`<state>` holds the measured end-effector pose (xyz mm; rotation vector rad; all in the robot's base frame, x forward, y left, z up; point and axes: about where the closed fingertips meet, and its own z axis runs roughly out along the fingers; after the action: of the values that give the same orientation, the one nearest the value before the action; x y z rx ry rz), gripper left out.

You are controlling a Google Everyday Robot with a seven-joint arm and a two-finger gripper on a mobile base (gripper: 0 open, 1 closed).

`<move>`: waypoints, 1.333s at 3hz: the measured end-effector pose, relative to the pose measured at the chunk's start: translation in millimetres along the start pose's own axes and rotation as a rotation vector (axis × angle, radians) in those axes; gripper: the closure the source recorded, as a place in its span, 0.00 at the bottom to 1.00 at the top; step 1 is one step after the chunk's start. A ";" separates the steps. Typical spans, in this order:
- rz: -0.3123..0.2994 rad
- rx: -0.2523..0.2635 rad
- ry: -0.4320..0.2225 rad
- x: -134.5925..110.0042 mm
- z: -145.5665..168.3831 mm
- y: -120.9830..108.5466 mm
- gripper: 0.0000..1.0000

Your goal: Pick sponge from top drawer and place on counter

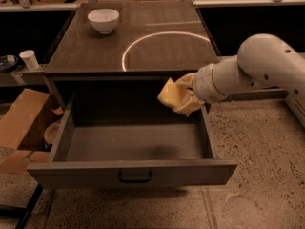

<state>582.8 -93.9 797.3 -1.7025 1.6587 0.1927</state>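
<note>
The pale-yellow sponge (175, 97) hangs in my gripper (187, 95), lifted above the right part of the open top drawer (131, 171), just below the counter's front edge. The gripper is shut on the sponge; its fingers are mostly hidden behind the sponge and the white arm (248, 70), which reaches in from the right. The drawer is pulled out and its grey floor is bare. The dark brown counter (86, 51) with a thin white circle arc (157, 37) lies behind and above the drawer.
A white bowl (103, 20) stands at the counter's back left. A cardboard box (21, 123) and a paper cup (30, 59) are to the left of the cabinet. Speckled floor lies to the right and in front.
</note>
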 end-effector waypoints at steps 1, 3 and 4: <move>-0.077 0.078 -0.088 -58.1 -32.4 -52.6 1.00; -0.117 0.153 -0.160 -111.8 -45.2 -118.3 1.00; -0.117 0.151 -0.160 -111.7 -44.5 -117.7 1.00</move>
<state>656.3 -43.2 939.9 -1.6211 1.4170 0.1397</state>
